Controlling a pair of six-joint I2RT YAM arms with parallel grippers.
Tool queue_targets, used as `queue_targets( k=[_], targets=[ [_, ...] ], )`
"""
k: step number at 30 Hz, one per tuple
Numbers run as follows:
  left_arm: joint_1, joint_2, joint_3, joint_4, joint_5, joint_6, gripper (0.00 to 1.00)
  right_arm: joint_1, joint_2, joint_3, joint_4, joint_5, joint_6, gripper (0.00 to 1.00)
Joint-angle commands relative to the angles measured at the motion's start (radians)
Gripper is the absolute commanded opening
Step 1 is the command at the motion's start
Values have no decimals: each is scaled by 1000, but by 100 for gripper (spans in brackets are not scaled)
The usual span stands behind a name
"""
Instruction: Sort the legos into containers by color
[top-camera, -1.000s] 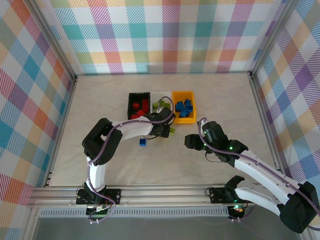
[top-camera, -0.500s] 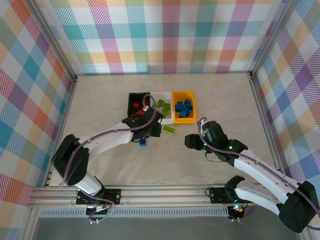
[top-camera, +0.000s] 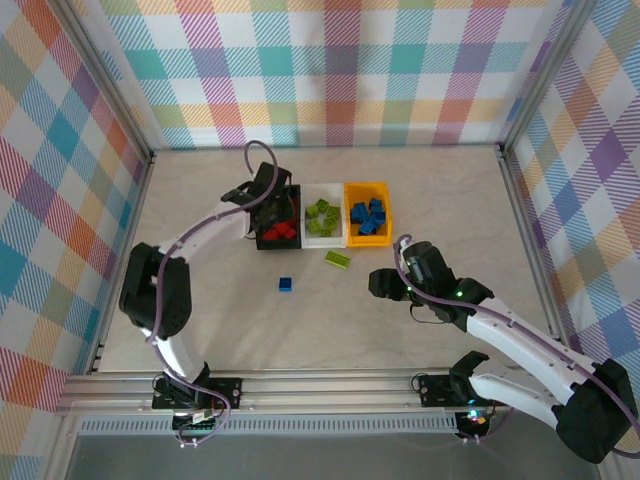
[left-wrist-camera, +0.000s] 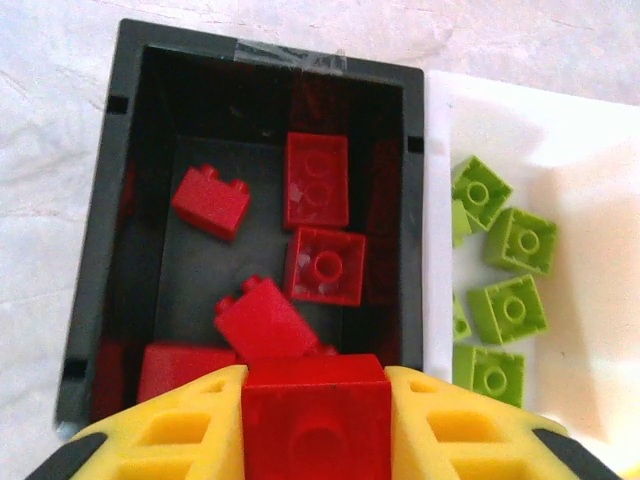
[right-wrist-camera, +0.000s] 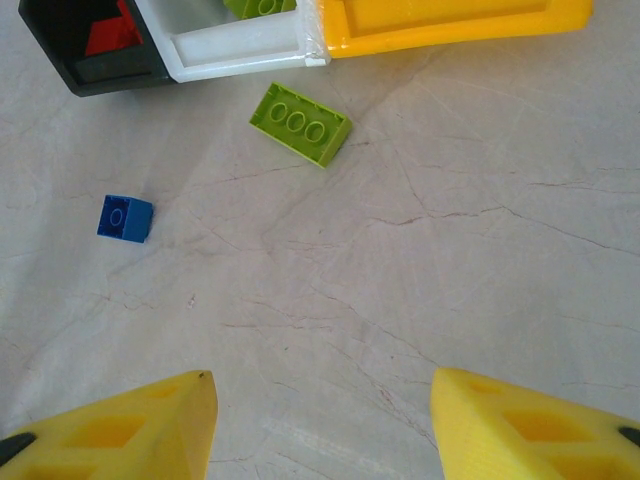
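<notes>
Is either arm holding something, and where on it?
Left end effector pinches a red lego by its opposite sides; right end effector holds nothing.

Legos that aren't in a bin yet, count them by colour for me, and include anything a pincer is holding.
Red: 1, the red lego gripped in the left pincer
Blue: 1, the blue lego lying on the table
Lime green: 1, the lime green lego lying on the table
Total: 3
</notes>
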Motion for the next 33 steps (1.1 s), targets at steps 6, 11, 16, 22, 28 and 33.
queue_targets(
  k=[6, 11, 16, 22, 28, 33],
  targets=[
    [22, 68, 74, -41, 74, -12, 76, -4, 7, 33, -2, -29, 2, 62],
    [5, -95, -40, 27, 138, -47, 94, -5, 94, 41, 46, -62, -17, 64],
    [-38, -302, -244, 76, 173, -80, 100, -5, 223, 71, 106, -90, -30, 63],
    [-73, -533, -561, 109, 150, -166, 100, -5, 331, 107, 158, -88, -45, 63],
    [-73, -775, -757, 66, 104, -260, 100, 10, 497, 207, 194, -156, -76, 61],
    [-72, -948, -768, -52, 40, -262, 100, 87, 676, 357, 196, -143, -101, 62]
  ],
)
